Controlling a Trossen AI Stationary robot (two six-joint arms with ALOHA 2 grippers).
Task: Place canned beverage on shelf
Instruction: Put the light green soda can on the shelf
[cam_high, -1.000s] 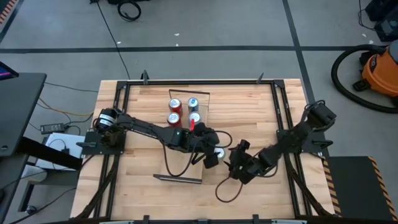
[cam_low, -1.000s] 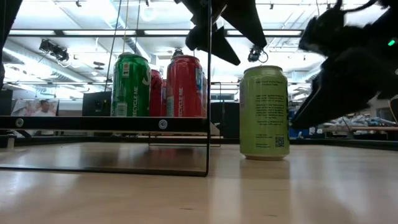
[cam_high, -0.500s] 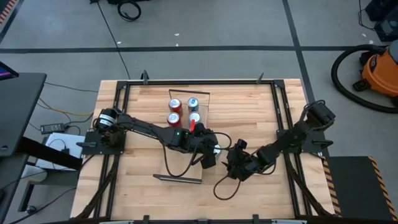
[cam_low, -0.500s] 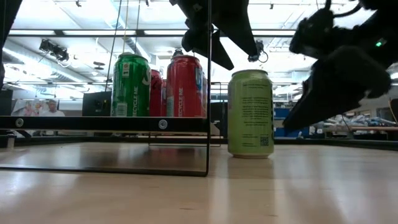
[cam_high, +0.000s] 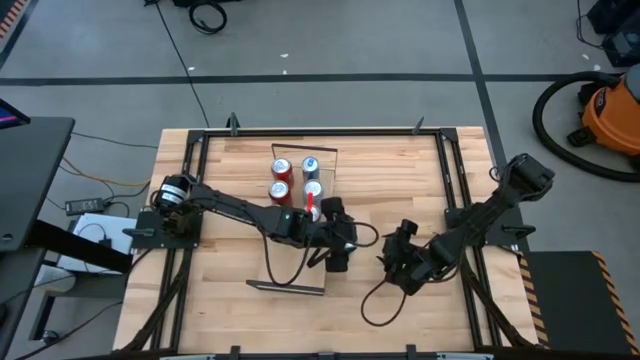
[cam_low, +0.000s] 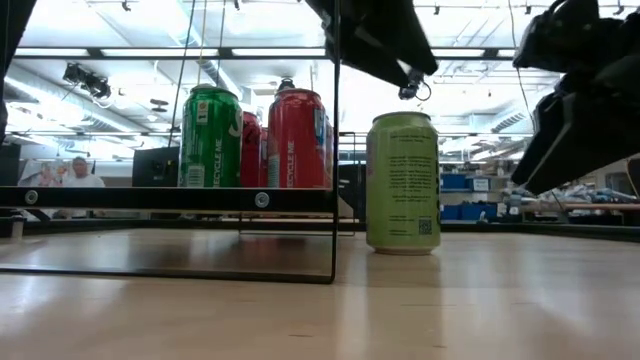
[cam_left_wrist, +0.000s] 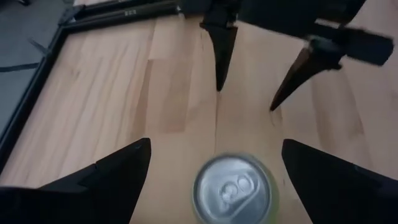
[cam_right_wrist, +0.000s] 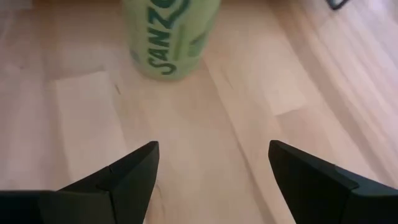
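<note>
The table (cam_high: 230, 190) is carrying the shelf (cam_high: 298, 218), where red and green cans (cam_low: 255, 140) are already standing. Just beside the shelf's end rail, the light green can (cam_low: 402, 182) is standing upright on the table. The left tool (cam_high: 339, 243) is hovering above it, fingers (cam_left_wrist: 106, 180) spread wide, touching nothing. The right tool (cam_high: 402, 250) is waiting nearby, also open and empty.

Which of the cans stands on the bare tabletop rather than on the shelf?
The light green can. It stands alone on the tabletop under the left gripper, while the dark green can and red cans sit on the shelf.
</note>
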